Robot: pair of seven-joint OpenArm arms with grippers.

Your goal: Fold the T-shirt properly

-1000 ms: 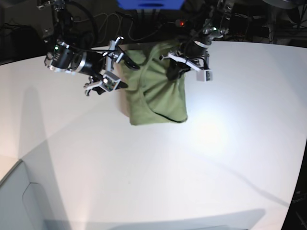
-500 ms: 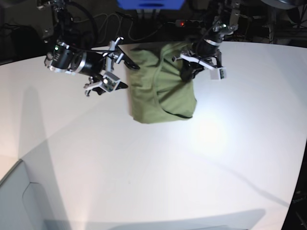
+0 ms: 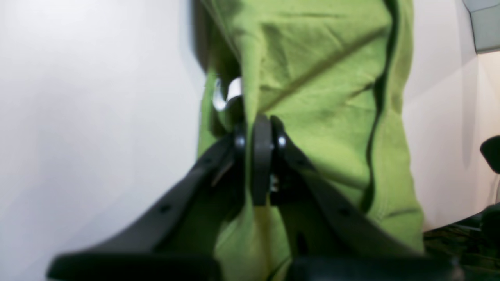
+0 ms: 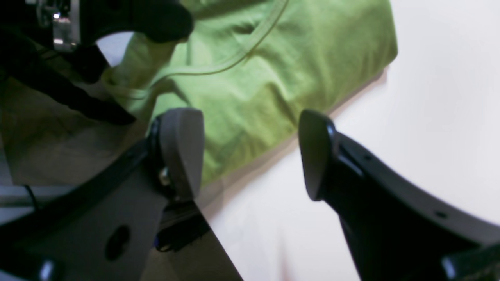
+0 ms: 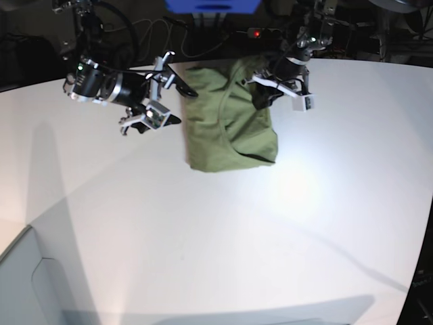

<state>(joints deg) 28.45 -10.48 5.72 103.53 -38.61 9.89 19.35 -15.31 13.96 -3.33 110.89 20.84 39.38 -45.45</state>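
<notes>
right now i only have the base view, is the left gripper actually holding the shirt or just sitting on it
Observer: Holding. In the left wrist view the left gripper is shut on a ridge of the T-shirt, with cloth running up between the closed jaws.
Operator: and the right one, got anything in it
Observer: No. The right wrist view shows the right gripper open with nothing between its fingers.
Operator: is it over the shirt at least
Observer: Partly. One finger sits over the shirt's edge, the other over the bare table.
</notes>
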